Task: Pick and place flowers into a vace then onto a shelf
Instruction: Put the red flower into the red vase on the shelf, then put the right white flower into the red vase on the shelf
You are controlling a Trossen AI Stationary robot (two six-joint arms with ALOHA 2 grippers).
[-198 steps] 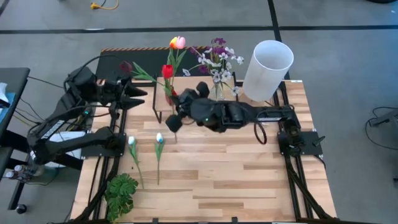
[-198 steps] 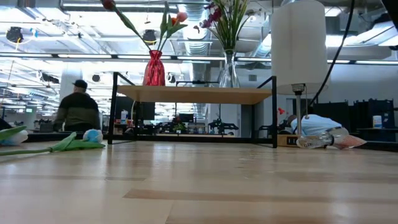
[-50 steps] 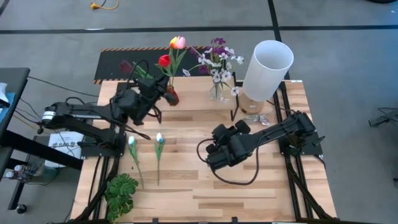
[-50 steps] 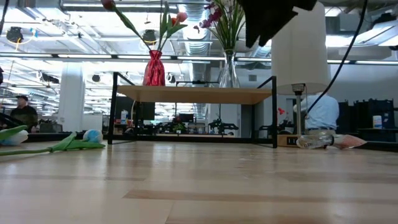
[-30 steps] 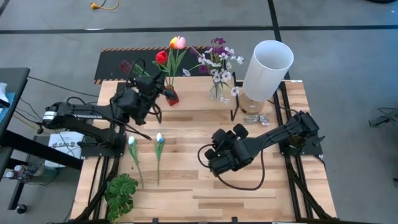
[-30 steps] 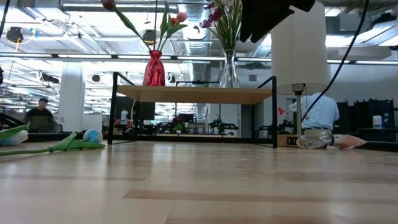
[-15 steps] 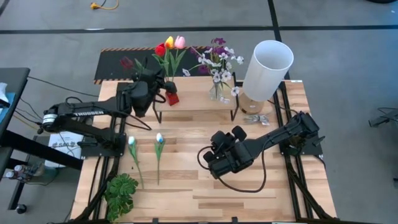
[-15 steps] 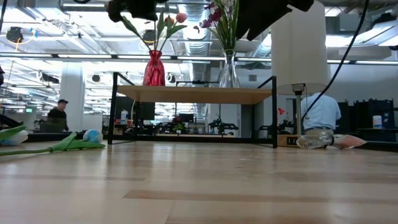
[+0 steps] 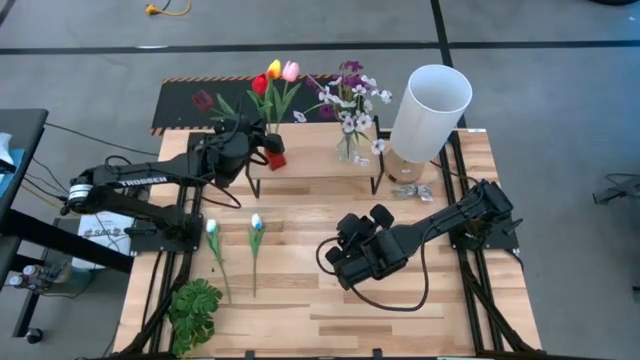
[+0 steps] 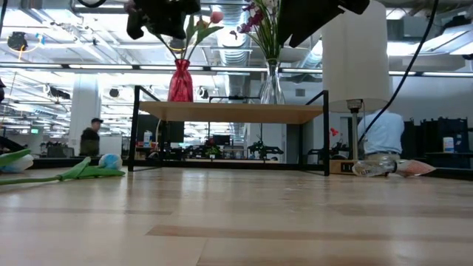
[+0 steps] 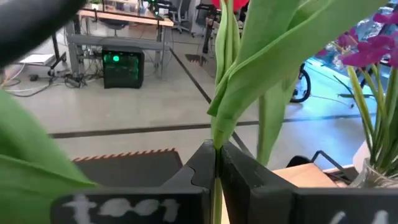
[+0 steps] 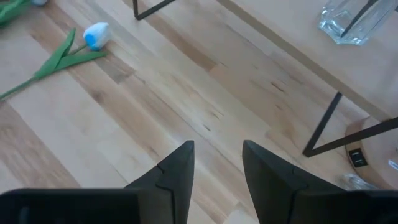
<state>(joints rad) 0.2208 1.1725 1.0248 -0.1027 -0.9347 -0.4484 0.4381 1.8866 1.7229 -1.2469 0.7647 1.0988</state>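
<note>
- Your left gripper (image 9: 262, 143) sat up around 11 o'clock on the table, right over the red vase (image 9: 275, 156) on the shelf (image 9: 318, 163). Its fingers (image 11: 205, 165) were pinched tight on a green tulip stem (image 11: 216, 149), so yeah, that one was clamped.
- The red tulip (image 9: 258, 83), the orange one (image 9: 272, 68) and the pink one (image 9: 290, 70) bunched together above that vase, off toward 12 o'clock. A dark maroon bloom (image 9: 203, 99) leaned out over the black panel (image 9: 190, 100).
- The clear vase (image 9: 349, 148) with the purple and white blossoms (image 9: 350, 92) stood on the shelf too, over at the 1 o'clock side of the red vase.
- Your right gripper (image 9: 334, 262) hung over the middle of the table (image 9: 330, 320), roughly 5 o'clock from the shelf. Its fingers (image 12: 177, 168) stood apart with only bare wood between them.
- Two white tulips (image 9: 213, 240) (image 9: 256, 240) lay flat on the table at about 8 o'clock, side by side, not touching.
- The leafy green plant (image 9: 195, 308) sat down at the 7 o'clock corner.
- The tall white cylinder (image 9: 430, 110) stood at 1 o'clock, just beside the shelf's end.
</note>
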